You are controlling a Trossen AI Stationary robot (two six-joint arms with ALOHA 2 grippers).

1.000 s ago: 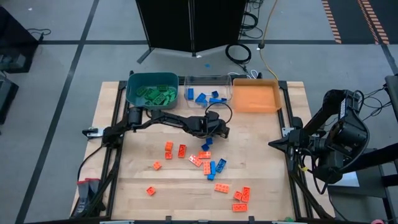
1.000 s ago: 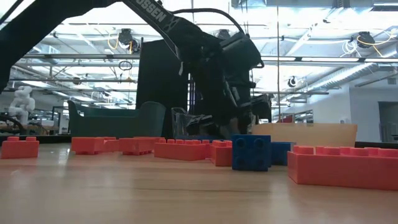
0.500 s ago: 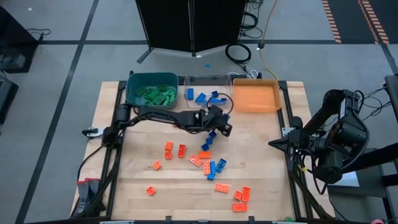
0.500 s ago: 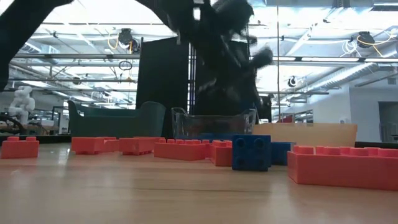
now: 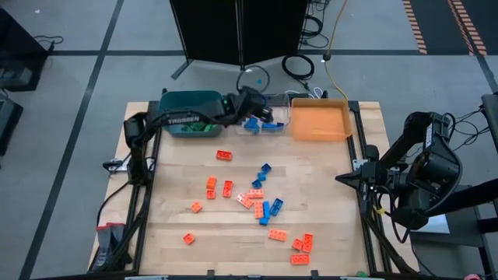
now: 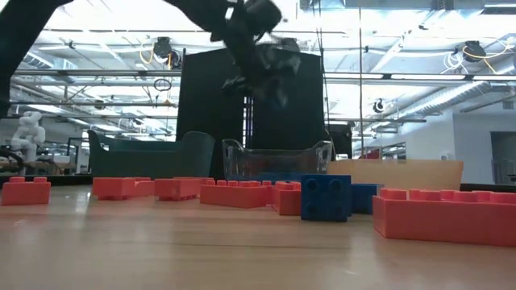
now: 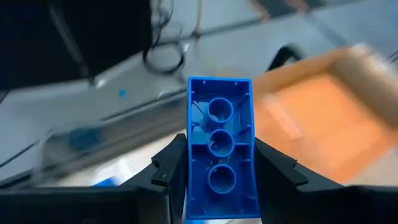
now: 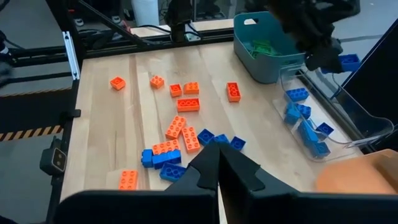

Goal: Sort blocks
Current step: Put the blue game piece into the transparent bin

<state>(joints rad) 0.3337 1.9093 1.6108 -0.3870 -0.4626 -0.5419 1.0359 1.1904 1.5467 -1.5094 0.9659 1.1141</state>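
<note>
The left gripper [image 7: 219, 186] was observed raised above the clear plastic bin [image 5: 274, 99] at the 12 o'clock edge of the wooden table [image 5: 327, 194]. Its dark fingers [image 7: 166, 169] were clamped on a blue studded plastic brick [image 7: 221, 158], held by its long sides with the hollow underside turned toward the wrist camera. In the right wrist view the same brick [image 8: 348, 62] was seen in the air over the clear bin's rim, well off the tabletop.

The right gripper [image 8: 219, 169] was found parked off the table's 3 o'clock edge, its fingers pressed together with nothing between them.

Three bins were noted in a row along the 12 o'clock edge: a teal plastic bin [image 5: 173, 99] at about 11 o'clock containing green bricks [image 8: 261, 47], the clear bin at 12 o'clock containing several blue bricks [image 8: 305, 127], and an orange plastic bin [image 5: 320, 120] at about 1 o'clock.

The remaining loose blocks were found lying on the table. One orange-red brick [image 5: 225, 155] lay apart toward 12 o'clock from the centre. A mixed cluster of orange-red and blue bricks [image 5: 261, 198] was recorded near the centre, with three blue bricks [image 5: 265, 168] at its 12 o'clock side. A further group of orange-red bricks [image 5: 302, 247] lay toward 5 o'clock, and one lone orange-red brick [image 5: 188, 239] toward 7 o'clock. In the low view, orange-red bricks and a blue brick [image 6: 326, 197] were seen resting flat in a line across the tabletop.
</note>
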